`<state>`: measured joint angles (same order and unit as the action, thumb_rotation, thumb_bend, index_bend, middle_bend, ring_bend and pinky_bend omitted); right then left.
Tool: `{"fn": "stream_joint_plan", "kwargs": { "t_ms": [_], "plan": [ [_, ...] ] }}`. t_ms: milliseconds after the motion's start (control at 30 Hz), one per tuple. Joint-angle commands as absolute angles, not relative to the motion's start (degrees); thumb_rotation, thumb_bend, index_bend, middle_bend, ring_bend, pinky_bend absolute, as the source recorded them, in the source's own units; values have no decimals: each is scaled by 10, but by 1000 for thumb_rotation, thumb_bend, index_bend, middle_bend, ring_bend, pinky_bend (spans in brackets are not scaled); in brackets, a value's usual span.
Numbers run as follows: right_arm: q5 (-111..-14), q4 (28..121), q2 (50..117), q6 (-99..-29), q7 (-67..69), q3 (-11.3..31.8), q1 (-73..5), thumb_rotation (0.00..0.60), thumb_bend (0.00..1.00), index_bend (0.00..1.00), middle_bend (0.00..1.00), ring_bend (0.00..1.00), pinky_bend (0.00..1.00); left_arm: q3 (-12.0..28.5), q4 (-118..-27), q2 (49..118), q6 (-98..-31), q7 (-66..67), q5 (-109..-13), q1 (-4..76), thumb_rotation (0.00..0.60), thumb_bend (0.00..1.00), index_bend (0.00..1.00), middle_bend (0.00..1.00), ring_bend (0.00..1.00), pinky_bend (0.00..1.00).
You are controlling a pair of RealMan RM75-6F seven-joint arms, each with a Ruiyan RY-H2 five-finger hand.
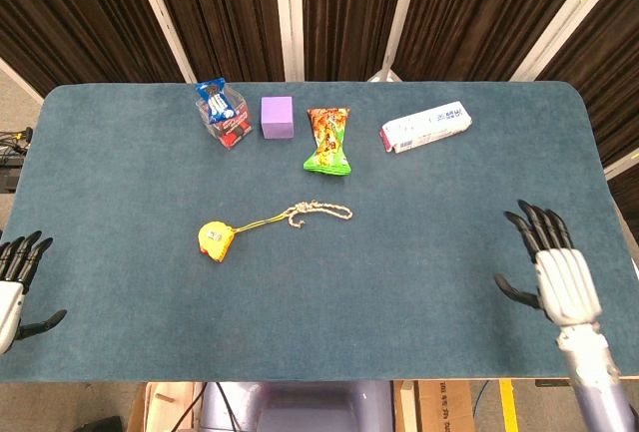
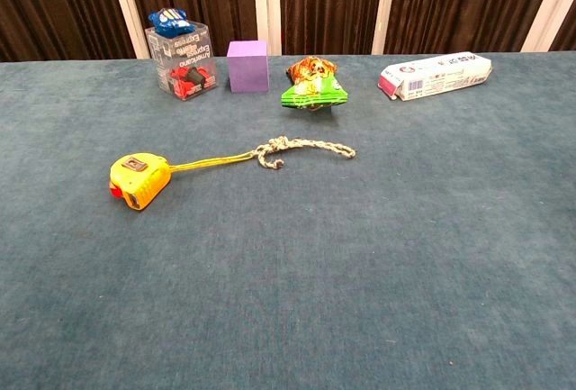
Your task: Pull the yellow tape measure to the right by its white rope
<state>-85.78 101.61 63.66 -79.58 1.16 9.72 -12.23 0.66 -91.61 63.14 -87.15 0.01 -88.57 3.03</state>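
Observation:
The yellow tape measure point(image 1: 215, 239) point(image 2: 137, 179) lies left of the table's middle. A thin yellow cord runs from it to the white rope point(image 1: 321, 213) point(image 2: 304, 149), which lies knotted and loose on the cloth, its free end pointing right. My right hand point(image 1: 554, 271) hovers over the table's right part, fingers spread and empty, far from the rope. My left hand point(image 1: 15, 277) stays over the table's front left corner, fingers apart, holding nothing. Neither hand shows in the chest view.
Along the back stand a clear box with a blue snack packet, a purple cube point(image 1: 277, 117), a green and orange snack bag point(image 1: 328, 140) and a white packet point(image 1: 425, 127). The blue cloth table point(image 1: 419, 252) stretches between the rope and my right hand.

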Motion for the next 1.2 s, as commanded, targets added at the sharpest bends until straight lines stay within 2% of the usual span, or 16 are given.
{"fn": "stream_joint_plan", "kwargs": {
  "t_ms": [33,233,333,533,667,900,1200],
  "plan": [
    [-813,1041,660,-754,-29,133,-166,600,266,225,0,0,0,6,-917,630,-870,-2,-885,31,600,0,0,0,0,0],
    [-729,1037,727,-689,-116,174,-246,600,267,329,0,0,0,5,-919,629,-864,-11,-886,33,600,0,0,0,0,0],
    [-678,996,790,-659,-165,189,-295,600,266,366,3,0,0,6,-918,628,-858,-16,-882,36,600,0,0,0,0,0],
    [-619,917,872,-641,-210,198,-347,600,266,427,36,0,0,8,-918,626,-843,-29,-873,42,600,0,0,0,0,0],
    [-597,868,909,-635,-217,204,-371,600,260,470,59,0,0,8,-919,626,-841,-32,-874,44,600,0,0,0,0,0],
    [-562,788,969,-622,-218,207,-400,600,257,488,68,0,0,8,-921,626,-833,-37,-872,48,600,0,0,0,0,0],
    [-545,730,1011,-610,-205,210,-417,600,257,507,83,0,0,8,-923,626,-826,-37,-868,52,600,0,0,0,0,0]
  ]
}}
